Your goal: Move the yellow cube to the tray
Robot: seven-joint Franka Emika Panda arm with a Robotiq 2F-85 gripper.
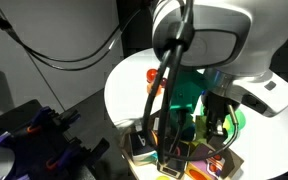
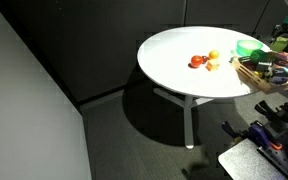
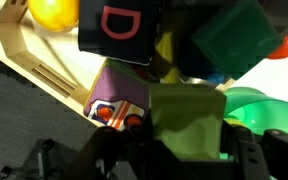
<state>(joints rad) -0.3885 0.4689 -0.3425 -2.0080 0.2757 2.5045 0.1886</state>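
My jaws grip the yellow cube at lower centre; I should lower it gently onto the tray at upper left.

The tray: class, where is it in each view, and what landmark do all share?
Exterior view: the tray bottom centre, under the arm.
Exterior view: tray at far right.
Wrist view: tray at left, diagonal.
Shared landmark: the green bowl beside it.
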